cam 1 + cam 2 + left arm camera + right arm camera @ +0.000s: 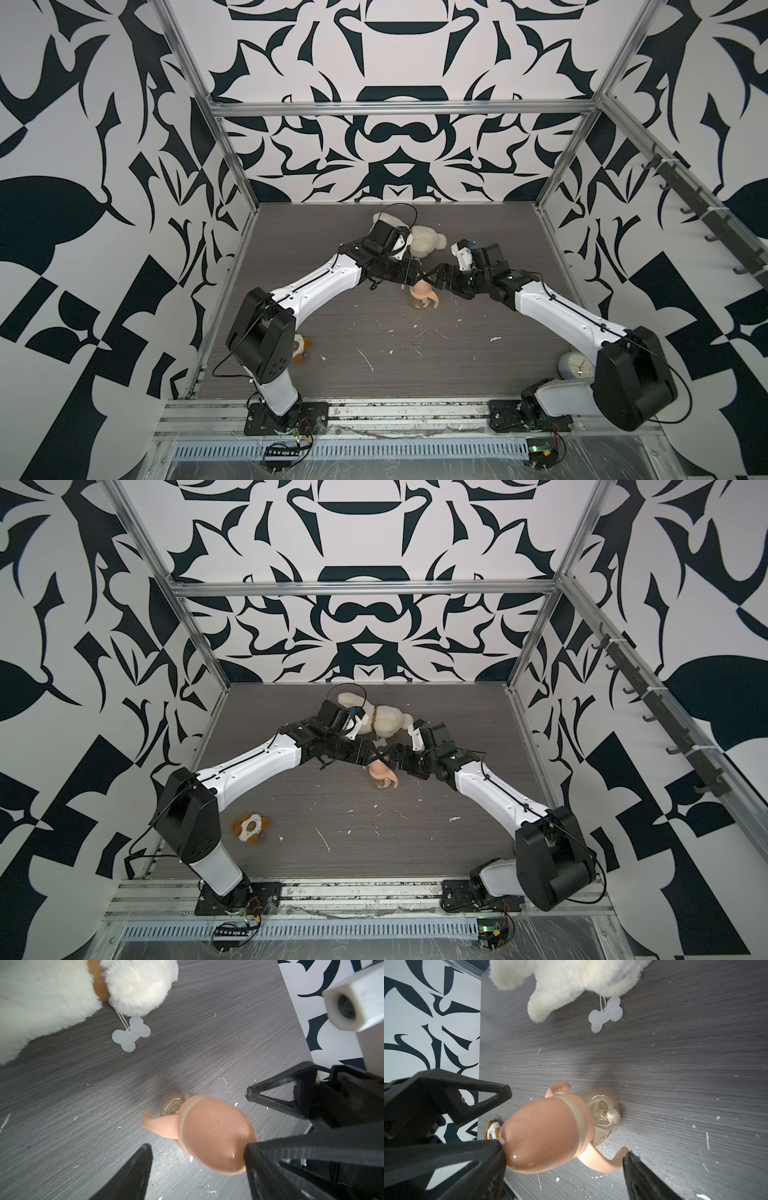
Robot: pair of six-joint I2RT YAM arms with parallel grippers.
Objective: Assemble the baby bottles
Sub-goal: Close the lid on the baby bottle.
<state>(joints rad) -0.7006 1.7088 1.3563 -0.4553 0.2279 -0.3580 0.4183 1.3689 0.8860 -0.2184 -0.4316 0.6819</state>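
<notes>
One baby bottle (419, 294) (380, 773) stands upright mid-table, put together. Its amber body (604, 1124) carries the peach-pink two-handled ring (600, 1161), a cream collar band (577, 1122) and the peach-pink dome cap (539, 1132) (216, 1134). Both grippers hover just above the cap, tips meeting from either side. My left gripper (197, 1147) (420, 276) is open, and one finger touches the cap's top. My right gripper (563, 1149) (432, 275) is open too, with the cap against one finger and a handle tip near the opposite finger.
A cream plush dog (428, 245) with a white bone tag (131, 1035) lies just behind the grippers. A small orange-white toy (249, 825) sits near the left arm's base. A round pale clock (575, 365) stands by the right arm's base. Patterned walls enclose the table.
</notes>
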